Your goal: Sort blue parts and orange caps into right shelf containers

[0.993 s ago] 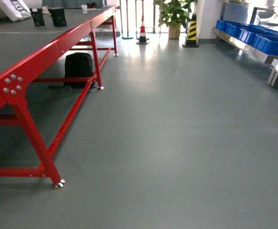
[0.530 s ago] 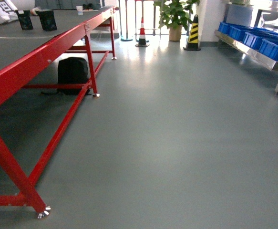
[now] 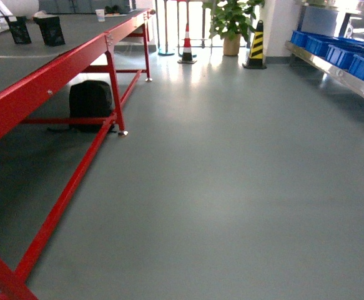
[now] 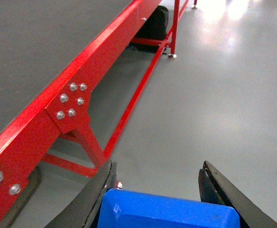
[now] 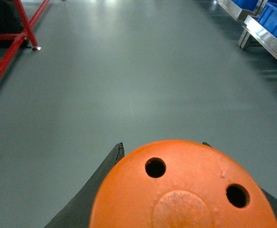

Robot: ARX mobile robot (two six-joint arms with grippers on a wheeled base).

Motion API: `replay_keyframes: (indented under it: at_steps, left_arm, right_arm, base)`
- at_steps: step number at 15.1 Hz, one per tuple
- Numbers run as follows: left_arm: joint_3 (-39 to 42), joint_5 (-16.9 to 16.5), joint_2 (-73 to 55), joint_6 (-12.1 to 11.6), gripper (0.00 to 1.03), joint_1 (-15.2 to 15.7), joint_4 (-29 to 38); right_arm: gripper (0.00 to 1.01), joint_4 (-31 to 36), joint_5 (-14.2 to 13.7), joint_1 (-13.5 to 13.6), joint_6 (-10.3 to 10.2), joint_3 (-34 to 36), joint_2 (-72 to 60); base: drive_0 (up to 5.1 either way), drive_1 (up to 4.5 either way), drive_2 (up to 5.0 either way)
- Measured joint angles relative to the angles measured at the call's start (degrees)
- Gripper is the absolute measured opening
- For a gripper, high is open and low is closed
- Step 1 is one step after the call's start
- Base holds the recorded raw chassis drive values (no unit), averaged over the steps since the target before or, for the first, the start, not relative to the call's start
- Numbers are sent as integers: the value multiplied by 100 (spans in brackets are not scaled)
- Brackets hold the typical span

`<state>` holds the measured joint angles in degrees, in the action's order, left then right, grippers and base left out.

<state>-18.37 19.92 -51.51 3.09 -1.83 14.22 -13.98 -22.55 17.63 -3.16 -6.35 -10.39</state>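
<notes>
The blue part [image 4: 169, 212] and the orange cap [image 5: 183, 190] are both cut off by the bottom edge. The right shelf [image 3: 338, 69] and its containers [image 3: 347, 55] run past the frame's right side.

Floor [image 3: 231, 187] showing smooth grey finish, reflecting light glossily. Table frame [image 3: 50, 87] wearing glossy red paint over metal, bolts [image 4: 71, 99] shining silver. Blue part [image 4: 169, 211] looking matt plastic. Orange cap [image 5: 186, 190] showing smooth plastic. Right shelf [image 3: 334, 70] gleaming stainless.
</notes>
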Motion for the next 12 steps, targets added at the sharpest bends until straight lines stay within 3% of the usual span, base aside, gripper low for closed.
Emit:
replay_keyframes:
  at_steps: [12]
  left_arm:
    - [0, 0, 0, 0, 45, -7, -4]
  right_arm:
    - [43, 7, 0, 0, -2, 0, 0]
  base:
    - [-5, 411, -420]
